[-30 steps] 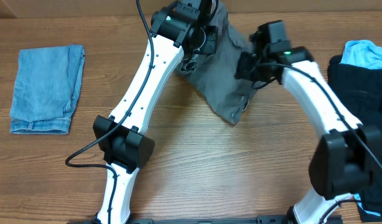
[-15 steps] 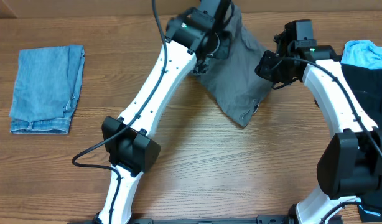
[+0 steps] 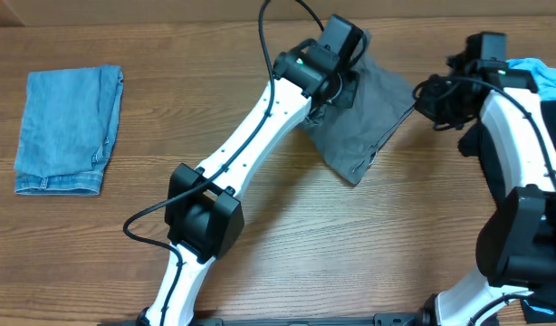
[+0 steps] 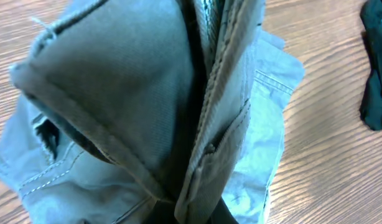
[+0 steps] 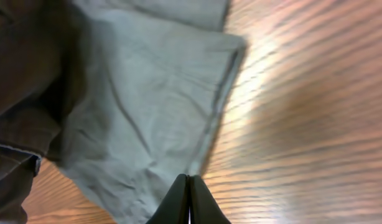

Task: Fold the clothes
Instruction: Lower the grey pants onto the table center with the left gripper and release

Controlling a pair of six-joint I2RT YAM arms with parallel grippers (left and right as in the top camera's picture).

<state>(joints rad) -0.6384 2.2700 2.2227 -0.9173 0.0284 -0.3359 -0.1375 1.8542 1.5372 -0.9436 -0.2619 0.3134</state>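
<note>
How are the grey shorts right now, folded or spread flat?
Neither. The shorts are bunched and partly lifted: the left wrist view shows cloth gathered in hanging pleats, one end resting on the table.

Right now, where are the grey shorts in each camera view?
Overhead: grey shorts lie at upper centre, just right of the middle.
Left wrist: they fill most of the frame, bunched up.
Right wrist: they cover the left and centre, with the hem running down to the bottom edge.
Shared landmark: the wood-grain table, which lies right of the shorts in both wrist views.
</note>
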